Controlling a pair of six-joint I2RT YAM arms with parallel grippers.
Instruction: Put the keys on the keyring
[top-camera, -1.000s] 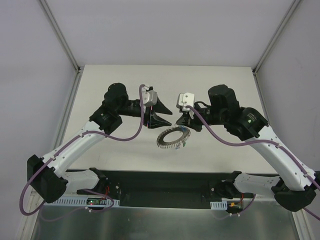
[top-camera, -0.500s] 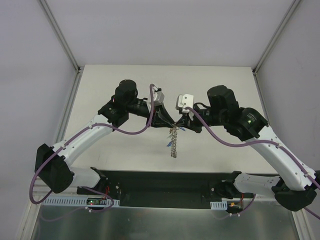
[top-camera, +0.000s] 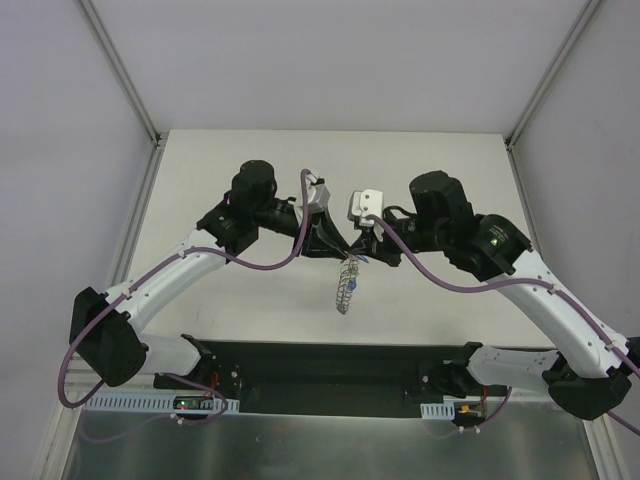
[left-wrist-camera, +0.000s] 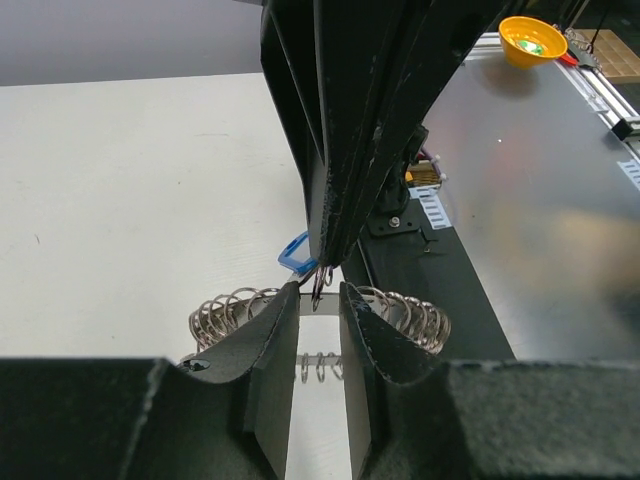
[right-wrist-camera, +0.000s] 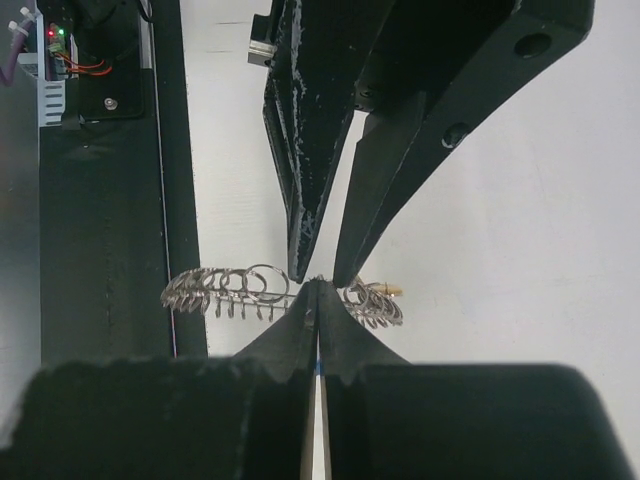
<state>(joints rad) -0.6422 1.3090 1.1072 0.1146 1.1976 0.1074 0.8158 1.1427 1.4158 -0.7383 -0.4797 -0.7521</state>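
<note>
The keyring (top-camera: 346, 285), a grey ring edged with small wire loops, hangs edge-on above the table under both grippers. My right gripper (top-camera: 358, 253) is shut on a blue key (left-wrist-camera: 295, 255), whose head shows beside its tip. My left gripper (left-wrist-camera: 318, 297) faces it, jaws a narrow gap apart, around a small wire loop at the right gripper's tip. In the right wrist view the right gripper (right-wrist-camera: 318, 285) sits between the left fingertips (right-wrist-camera: 300, 272), with the keyring (right-wrist-camera: 225, 290) stretched behind them. A brass-coloured key tip (right-wrist-camera: 392, 291) pokes from its right side. Other keys are too small to make out.
The white table (top-camera: 240, 160) is walled by grey panels on three sides. A black base plate (top-camera: 320, 365) runs along the near edge with both arm bases. An orange bowl (left-wrist-camera: 532, 38) lies on the metal bench beyond the near edge.
My left arm moved a little and its jaws narrowed. The keyring turned from lying nearly flat in view to hanging edge-on. The right arm barely moved.
</note>
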